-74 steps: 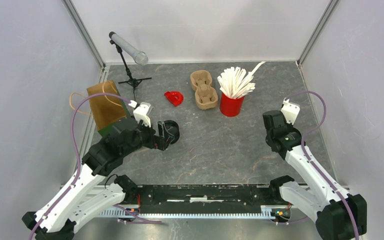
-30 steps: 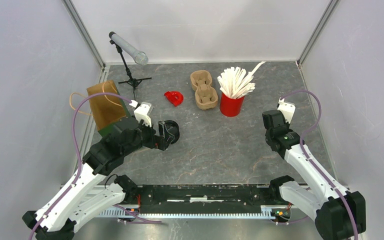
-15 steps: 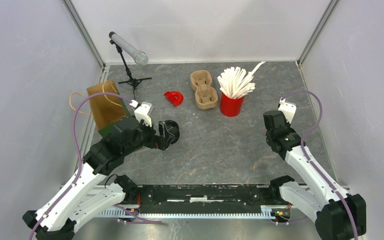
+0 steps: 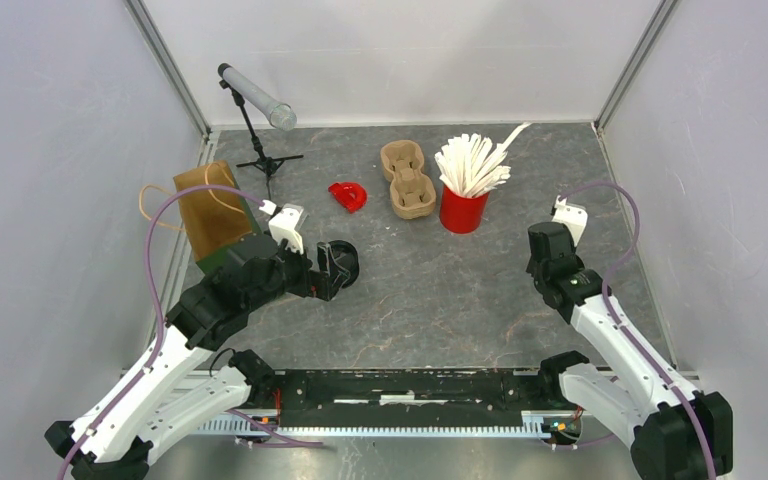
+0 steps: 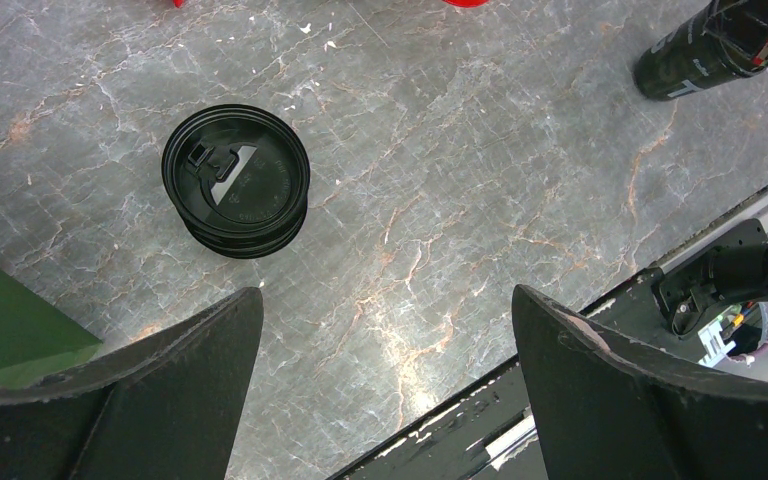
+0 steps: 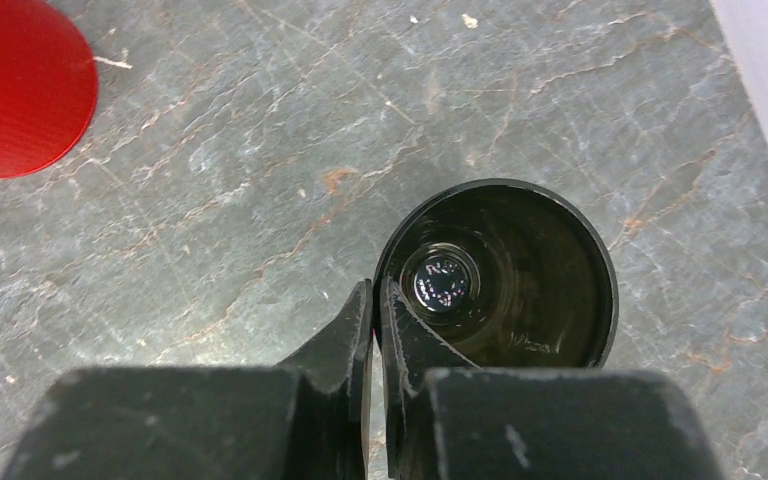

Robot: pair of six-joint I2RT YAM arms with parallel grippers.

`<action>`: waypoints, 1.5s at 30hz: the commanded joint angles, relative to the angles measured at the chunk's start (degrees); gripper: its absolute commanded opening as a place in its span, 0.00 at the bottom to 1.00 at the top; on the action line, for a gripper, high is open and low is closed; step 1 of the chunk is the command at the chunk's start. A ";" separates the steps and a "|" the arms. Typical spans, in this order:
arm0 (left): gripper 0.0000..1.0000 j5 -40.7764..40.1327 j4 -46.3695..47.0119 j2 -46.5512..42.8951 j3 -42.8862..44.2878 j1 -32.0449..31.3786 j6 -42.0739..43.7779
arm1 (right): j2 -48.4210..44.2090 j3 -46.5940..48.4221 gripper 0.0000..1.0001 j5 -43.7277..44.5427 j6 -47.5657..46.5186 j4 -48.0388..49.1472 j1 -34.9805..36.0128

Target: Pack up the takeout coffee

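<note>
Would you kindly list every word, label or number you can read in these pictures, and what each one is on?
No text reads clearly anywhere.
Black lid: raised marks, too faint to read.
Black cup: shiny marks on its bottom, too blurred to read.
Dark cylinder: white print, too small to read.

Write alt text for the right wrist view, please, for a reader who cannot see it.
The right gripper pinches the rim of an open black cup standing on a grey table, one finger inside, one outside. A red cup shows top left.
</note>
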 commanded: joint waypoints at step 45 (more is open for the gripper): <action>1.00 1.34 0.71 1.03 -0.16 -0.26 -0.12 | -4.14 2.84 0.27 -9.27 -14.30 0.83 -3.33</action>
